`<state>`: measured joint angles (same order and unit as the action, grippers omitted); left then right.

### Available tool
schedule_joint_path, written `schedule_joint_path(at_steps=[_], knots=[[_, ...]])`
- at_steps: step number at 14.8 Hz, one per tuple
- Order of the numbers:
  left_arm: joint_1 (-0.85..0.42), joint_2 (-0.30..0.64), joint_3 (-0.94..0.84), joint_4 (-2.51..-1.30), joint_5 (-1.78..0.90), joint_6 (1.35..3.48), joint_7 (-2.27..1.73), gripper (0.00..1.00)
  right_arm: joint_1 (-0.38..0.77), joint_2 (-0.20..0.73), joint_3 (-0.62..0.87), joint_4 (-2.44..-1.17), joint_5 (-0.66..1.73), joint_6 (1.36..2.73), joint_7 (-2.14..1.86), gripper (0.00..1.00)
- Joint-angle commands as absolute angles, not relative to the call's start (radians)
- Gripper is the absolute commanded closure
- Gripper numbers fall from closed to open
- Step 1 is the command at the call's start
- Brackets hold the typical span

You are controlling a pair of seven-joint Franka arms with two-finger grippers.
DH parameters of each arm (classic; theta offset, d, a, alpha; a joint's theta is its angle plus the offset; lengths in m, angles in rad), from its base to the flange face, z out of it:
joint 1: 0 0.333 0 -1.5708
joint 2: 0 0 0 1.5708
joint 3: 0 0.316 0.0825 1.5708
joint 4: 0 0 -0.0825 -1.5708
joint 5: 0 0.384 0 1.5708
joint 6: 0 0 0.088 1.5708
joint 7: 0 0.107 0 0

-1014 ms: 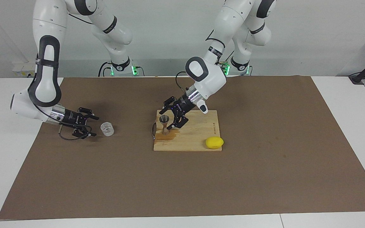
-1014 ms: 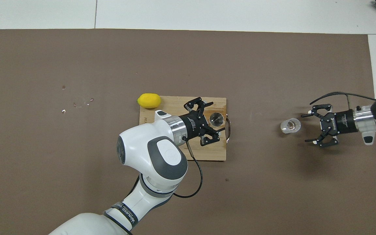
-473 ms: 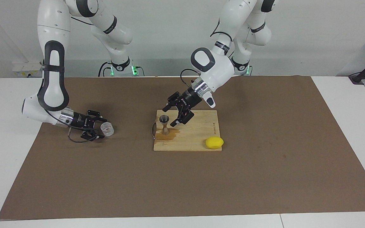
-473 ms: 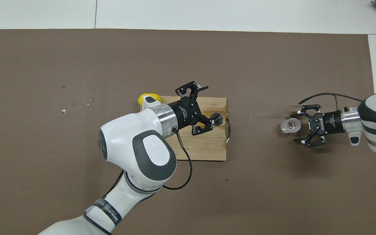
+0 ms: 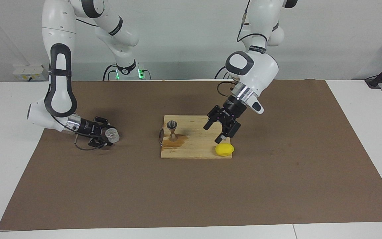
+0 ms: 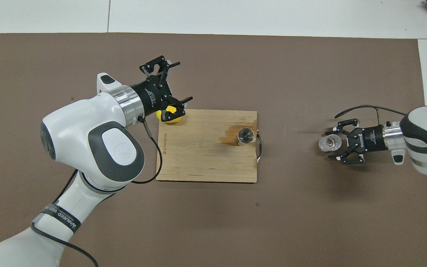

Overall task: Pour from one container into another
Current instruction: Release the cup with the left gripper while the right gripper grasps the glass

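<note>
The right tool was closing around the clear cup to lift it for pouring, its grip unconfirmed, while the left tool hung apart over the lemon, clear of the jigger.

The small clear ribbed cup sits between the right hand's fingers, toward the right arm's end from the wooden cutting board. A silvery hourglass-shaped metal jigger stands upright on that board. The left hand, jaws apart, hangs over the board high above the yellow lemon.
</note>
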<state>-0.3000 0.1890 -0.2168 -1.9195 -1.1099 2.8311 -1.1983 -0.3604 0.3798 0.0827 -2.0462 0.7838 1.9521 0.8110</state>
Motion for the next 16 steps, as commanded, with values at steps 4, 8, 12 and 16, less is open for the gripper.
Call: schedule_joint_path(at_steps=[4, 8, 12, 16], knots=[[-0.077, 0.121, -0.218, -1.974, -0.894, 2.68, -1.203, 0.0, -0.365, 0.353, 0.089, -2.057, 0.816, 1.945, 0.782, 1.0], [0.033, 0.117, -0.218, -1.953, -0.428, 2.495, -1.131, 0.0, -0.315, 0.298, 0.092, -2.054, 0.815, 1.957, 0.814, 1.0], [0.086, 0.107, -0.216, -1.904, -0.1, 2.262, -0.903, 0.0, -0.198, 0.235, 0.091, -2.048, 0.81, 1.965, 0.94, 1.0], [0.092, 0.087, -0.215, -1.898, -0.012, 2.108, -0.444, 0.0, -0.074, 0.209, 0.091, -2.034, 0.801, 2.075, 1.11, 1.0]])
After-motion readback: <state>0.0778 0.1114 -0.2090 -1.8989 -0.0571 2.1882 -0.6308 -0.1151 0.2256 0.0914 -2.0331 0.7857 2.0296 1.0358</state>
